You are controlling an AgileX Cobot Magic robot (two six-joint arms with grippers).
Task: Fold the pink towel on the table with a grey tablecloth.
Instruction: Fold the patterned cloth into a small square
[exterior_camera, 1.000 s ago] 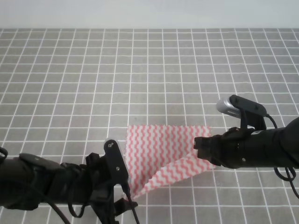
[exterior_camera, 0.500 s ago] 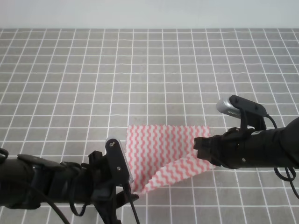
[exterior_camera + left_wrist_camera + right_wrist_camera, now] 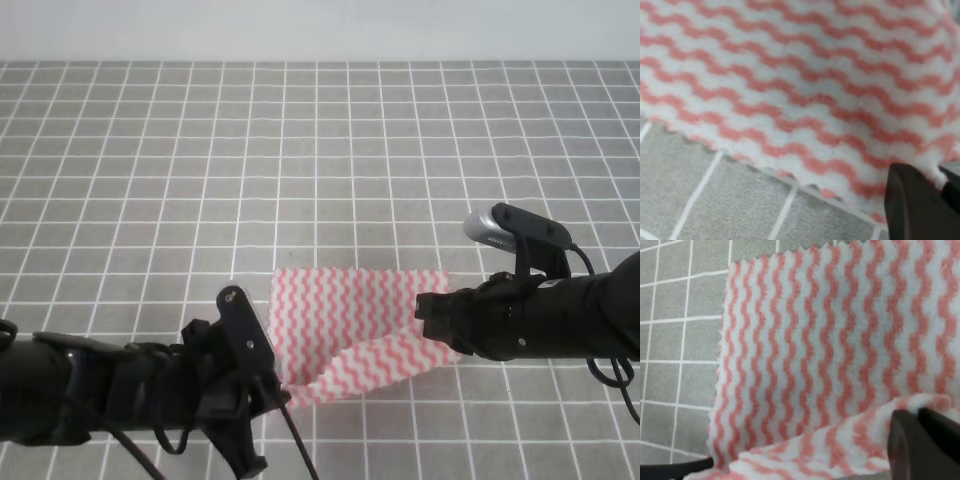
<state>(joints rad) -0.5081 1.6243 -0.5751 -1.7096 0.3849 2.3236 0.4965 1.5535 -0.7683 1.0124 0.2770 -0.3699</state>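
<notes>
Arms reach in low from both near corners over the table with a grey tablecloth (image 3: 300,150). The left gripper (image 3: 272,392) is pinched shut on the near left corner of the pink towel (image 3: 340,315), the right gripper (image 3: 425,315) on its right edge, lifting the near edge into a fold.

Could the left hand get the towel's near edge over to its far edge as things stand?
Probably yes: the left hand already pinches the pink towel at a near corner, and only flat towel lies between it and the far edge.
</notes>
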